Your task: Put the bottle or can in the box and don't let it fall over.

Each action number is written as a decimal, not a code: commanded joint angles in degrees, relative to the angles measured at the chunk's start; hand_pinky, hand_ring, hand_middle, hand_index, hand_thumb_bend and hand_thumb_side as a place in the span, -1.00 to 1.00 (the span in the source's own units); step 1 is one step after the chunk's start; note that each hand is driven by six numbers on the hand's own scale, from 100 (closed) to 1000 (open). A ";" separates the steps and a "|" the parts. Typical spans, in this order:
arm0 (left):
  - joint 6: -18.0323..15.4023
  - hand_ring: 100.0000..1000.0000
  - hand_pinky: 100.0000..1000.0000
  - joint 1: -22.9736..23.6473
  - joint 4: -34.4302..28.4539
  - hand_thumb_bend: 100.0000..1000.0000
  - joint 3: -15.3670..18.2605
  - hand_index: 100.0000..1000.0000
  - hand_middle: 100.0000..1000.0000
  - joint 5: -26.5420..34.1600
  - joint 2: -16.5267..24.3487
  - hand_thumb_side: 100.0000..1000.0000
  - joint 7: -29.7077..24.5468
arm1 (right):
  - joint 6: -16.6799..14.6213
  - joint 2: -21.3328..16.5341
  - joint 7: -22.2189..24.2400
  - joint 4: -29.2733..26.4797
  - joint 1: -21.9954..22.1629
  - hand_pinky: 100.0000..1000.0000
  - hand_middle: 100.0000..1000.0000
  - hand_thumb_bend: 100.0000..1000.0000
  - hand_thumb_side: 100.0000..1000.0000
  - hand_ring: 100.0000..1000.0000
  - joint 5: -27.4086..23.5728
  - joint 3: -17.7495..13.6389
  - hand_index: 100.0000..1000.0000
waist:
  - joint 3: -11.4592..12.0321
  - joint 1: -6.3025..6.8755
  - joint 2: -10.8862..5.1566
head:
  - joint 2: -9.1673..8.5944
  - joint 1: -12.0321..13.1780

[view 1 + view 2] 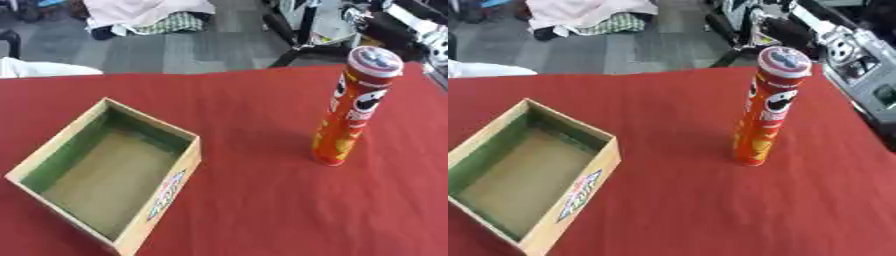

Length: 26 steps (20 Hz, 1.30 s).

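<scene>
left eye view: the tall red can (354, 107) stands upright on the red table (254, 200), well apart from the open cardboard box (166, 192), which holds nothing; only a bit of the right hand shows at the upper right corner. right eye view: more of the right arm (855, 55) reaches in behind the can, but its fingers can't be told. nothing is done yet: grasp, carry and upright placing are all left
</scene>
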 commanded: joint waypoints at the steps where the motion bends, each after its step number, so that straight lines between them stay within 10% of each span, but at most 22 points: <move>1: -0.01 0.52 0.72 -0.44 -0.89 0.00 0.48 0.42 0.61 -0.05 1.82 -0.22 -0.17 | 0.03 -1.26 -0.23 0.51 -0.48 0.80 1.00 -1.00 1.00 1.00 -0.14 -1.21 0.94 | -0.03 0.08 -0.93 | -0.51 0.10; 26: -0.07 0.52 0.72 -0.54 -0.89 -0.01 0.53 0.42 0.61 -0.18 1.62 -0.22 -0.15 | 0.67 0.56 -1.21 -6.06 -0.47 0.78 1.00 -1.00 1.00 1.00 -4.27 -0.26 0.94 | 0.02 0.12 -0.49 | -0.71 -0.85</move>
